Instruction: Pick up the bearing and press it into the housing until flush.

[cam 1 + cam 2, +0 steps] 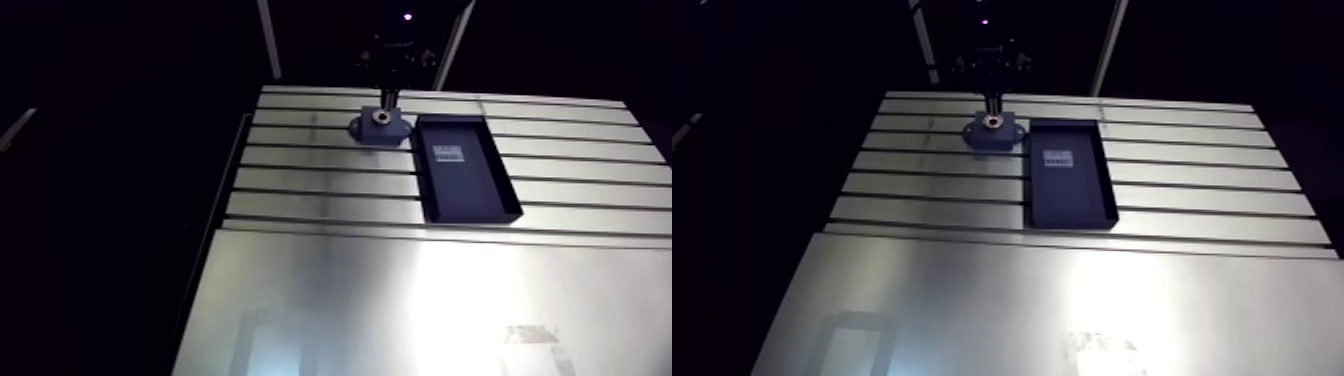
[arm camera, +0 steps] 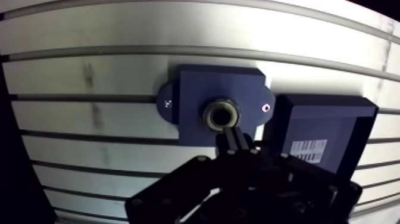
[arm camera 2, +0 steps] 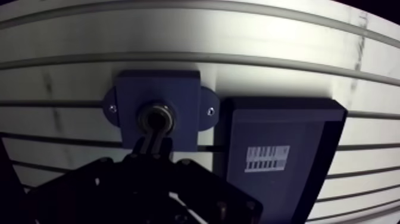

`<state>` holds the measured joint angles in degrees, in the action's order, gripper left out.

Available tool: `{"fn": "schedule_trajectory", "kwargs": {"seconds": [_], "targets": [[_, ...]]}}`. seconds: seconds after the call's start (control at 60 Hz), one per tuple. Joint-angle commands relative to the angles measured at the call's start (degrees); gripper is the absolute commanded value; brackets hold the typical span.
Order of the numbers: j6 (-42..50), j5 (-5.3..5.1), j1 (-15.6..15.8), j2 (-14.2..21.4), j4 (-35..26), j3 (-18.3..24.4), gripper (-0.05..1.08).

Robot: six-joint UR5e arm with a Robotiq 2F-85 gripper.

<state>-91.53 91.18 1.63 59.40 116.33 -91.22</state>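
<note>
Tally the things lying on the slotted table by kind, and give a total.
Housing: 1
Bearing: 1, sitting in the housing's bore
Tray: 1, dark, with a barcode label
Total: 3

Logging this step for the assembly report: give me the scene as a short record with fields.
housing: dark blue block with two screw ears, on the slotted table
bearing: metal ring seated in the housing's bore; flushness cannot be told
gripper: fingers shut together, tips at the bearing's rim
tray: black, barcode label inside, beside the housing
</note>
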Motion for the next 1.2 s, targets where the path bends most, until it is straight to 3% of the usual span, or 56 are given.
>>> {"fn": "schedule_trajectory", "kwargs": {"seconds": [0.017, 0.233, 1.2], "targets": [[-0.02, -0.17, 0.03, -0.47, 1.4, -0.58, 1.08], [-0.01, -0.61, 0.04, -0.56, 1.41, -0.66, 1.08], [-0.1, -0.26, 0.22, -2.01, 1.41, 0.39, 1.08]]}}
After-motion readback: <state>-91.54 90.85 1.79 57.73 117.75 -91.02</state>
